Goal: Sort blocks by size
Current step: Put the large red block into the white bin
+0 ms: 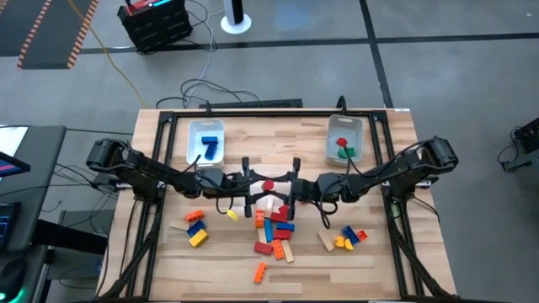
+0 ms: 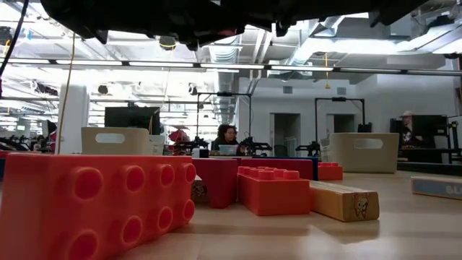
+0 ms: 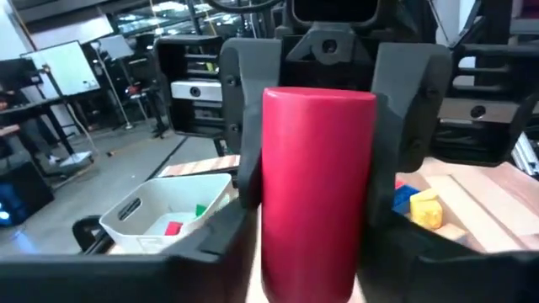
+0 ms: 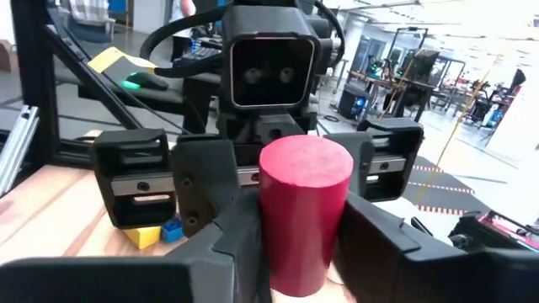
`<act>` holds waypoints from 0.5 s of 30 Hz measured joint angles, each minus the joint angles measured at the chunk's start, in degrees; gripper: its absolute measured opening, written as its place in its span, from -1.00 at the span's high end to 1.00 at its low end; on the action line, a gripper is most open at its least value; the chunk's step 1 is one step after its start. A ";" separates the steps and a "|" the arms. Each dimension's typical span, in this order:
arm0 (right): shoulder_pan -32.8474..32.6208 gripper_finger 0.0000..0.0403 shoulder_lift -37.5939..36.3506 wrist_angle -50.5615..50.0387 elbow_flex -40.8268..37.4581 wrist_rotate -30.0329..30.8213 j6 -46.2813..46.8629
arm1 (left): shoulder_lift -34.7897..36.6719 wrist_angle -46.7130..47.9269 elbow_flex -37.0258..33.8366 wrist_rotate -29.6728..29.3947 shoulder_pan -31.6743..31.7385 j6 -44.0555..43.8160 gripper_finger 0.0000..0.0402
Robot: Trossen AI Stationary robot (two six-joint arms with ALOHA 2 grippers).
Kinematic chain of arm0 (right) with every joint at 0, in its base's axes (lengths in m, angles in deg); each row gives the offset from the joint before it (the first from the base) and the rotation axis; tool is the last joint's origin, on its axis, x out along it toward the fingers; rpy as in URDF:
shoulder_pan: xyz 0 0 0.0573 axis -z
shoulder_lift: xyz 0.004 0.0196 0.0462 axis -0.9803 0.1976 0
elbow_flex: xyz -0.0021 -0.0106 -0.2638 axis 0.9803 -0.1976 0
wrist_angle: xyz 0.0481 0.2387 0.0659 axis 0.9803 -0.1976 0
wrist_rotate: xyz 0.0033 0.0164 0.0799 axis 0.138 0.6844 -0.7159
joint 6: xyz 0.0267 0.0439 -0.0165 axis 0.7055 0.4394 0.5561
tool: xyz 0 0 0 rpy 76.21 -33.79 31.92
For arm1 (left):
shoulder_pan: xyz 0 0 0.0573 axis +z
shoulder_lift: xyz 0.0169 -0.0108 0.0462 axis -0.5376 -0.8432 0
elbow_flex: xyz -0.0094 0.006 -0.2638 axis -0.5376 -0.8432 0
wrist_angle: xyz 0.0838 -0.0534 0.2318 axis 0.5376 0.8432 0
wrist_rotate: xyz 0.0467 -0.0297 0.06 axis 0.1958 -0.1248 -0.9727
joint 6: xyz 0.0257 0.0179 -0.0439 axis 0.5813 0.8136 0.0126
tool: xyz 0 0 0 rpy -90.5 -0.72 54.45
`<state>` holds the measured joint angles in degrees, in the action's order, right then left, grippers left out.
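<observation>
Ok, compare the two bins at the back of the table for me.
The left bin holds blue blocks; the right bin holds a red block and a green block. The left bin's blocks look long, the right bin's short. The left bin sits by the left arm, the right bin by the right arm. Both are pale, rectangular and open-topped.

From desk level, the big red brick (image 2: 97,206) runs off the edge, blurred, hiding whatever lies behind it. Above it both arms are cut off. The red cylinder (image 3: 318,189) blocks both wrist cameras; its base is out of sight.
</observation>
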<state>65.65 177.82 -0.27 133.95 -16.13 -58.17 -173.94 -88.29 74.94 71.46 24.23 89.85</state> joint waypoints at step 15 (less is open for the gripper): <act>0.11 -0.22 -10.51 -20.67 0.09 3.14 7.19 | 8.30 21.66 0.11 -5.54 2.80 -6.64 0.42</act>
<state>65.76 167.31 -20.94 134.03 -12.98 -50.98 -165.63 -66.64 75.05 65.92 27.03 83.21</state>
